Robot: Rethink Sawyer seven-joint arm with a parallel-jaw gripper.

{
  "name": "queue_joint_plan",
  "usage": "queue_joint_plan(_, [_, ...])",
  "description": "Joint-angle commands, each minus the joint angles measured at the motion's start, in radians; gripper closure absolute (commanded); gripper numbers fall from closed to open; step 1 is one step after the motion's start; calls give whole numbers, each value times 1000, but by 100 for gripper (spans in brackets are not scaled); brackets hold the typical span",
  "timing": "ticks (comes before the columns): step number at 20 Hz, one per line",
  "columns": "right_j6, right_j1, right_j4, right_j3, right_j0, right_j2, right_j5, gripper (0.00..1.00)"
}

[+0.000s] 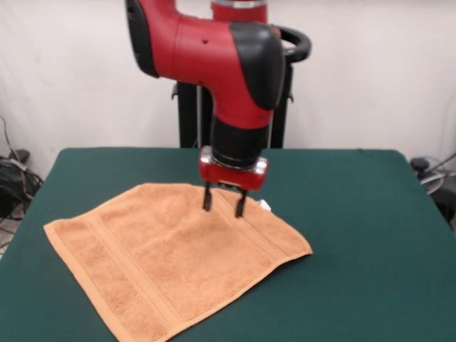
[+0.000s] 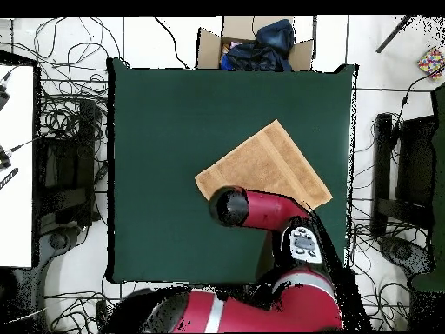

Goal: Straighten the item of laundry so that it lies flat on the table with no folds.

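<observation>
Lying spread out on the green table (image 1: 370, 214), the orange towel (image 1: 171, 263) sits turned like a diamond, one corner pointing at the camera across the table. Looks mostly flat, with woven stripes running near two of its edges. Shows a small white tag (image 1: 265, 205) poking out at the far edge, just beside the gripper. Rests a bit to one side of the table's middle, with lots of green felt all around it.

Reaching down from above, the gripper (image 1: 222, 207) stands over the far part of the towel. Has two thin black fingers (image 1: 207, 198) held a little apart, so open, with tips down at the cloth. Cannot tell if the tips press into the cloth or only touch it. Holds nothing between them.

Seen from straight above, the red and black arm (image 2: 261, 209) covers one corner of the towel. Past the table's edge, a cardboard box (image 2: 252, 48) with dark cloth in it, and many cables (image 2: 69, 96) on the floor.
</observation>
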Motion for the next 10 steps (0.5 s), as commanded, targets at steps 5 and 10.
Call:
queue_joint_plan(5, [359, 207, 287, -146, 198, 51, -114, 0])
queue_joint_plan(10, [335, 308, 354, -284, 341, -99, -20, 0])
